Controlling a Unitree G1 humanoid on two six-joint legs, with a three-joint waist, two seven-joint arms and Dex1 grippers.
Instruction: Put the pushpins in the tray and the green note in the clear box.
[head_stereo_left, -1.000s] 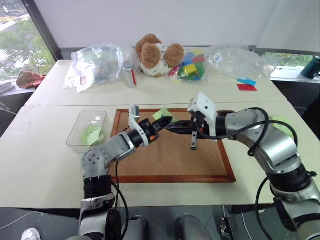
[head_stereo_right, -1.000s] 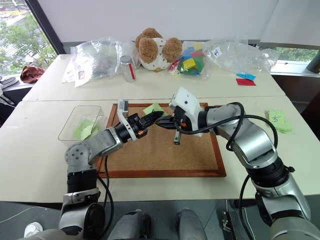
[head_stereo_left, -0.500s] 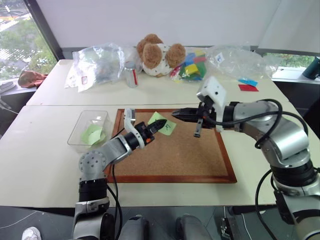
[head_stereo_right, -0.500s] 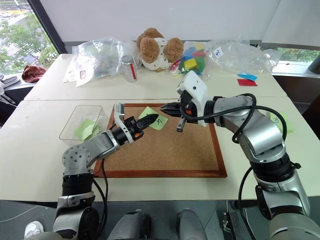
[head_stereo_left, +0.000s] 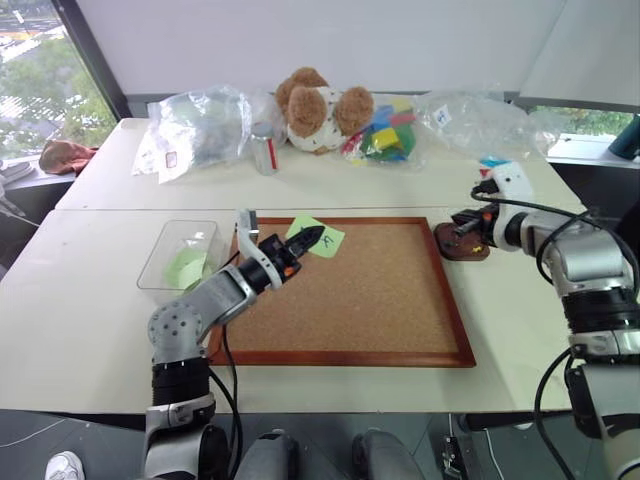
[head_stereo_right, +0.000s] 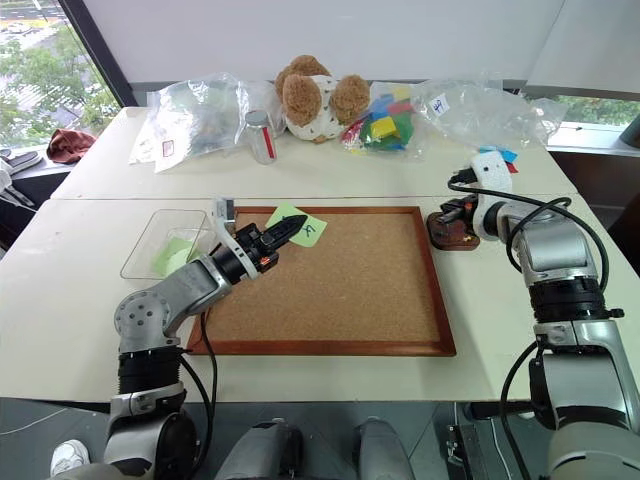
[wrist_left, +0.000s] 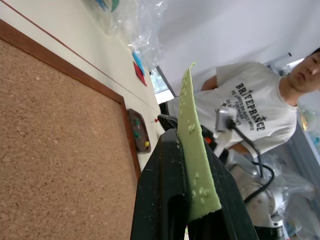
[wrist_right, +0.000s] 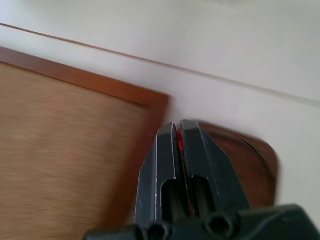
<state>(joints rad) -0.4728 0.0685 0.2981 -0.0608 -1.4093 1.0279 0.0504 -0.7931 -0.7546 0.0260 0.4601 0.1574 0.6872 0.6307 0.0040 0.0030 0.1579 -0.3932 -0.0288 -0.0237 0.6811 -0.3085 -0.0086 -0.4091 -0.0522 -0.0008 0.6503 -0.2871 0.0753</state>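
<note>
The green note (head_stereo_left: 322, 238) is hanging over the cork board's (head_stereo_left: 370, 320) far edge, clamped in the left fingers (head_stereo_left: 309, 238); the right fingers (wrist_right: 179, 142), pinching a red pushpin (wrist_right: 179, 144), are reaching the tray (head_stereo_left: 461, 245). Dropping it looks next.

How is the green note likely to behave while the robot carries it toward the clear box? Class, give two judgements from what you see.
Probably floppy: the green note is a thin sheet pinched at one end by the left gripper, its free part sticking out unsupported. Probably very light, so it may flutter or land askew in the clear box.
</note>
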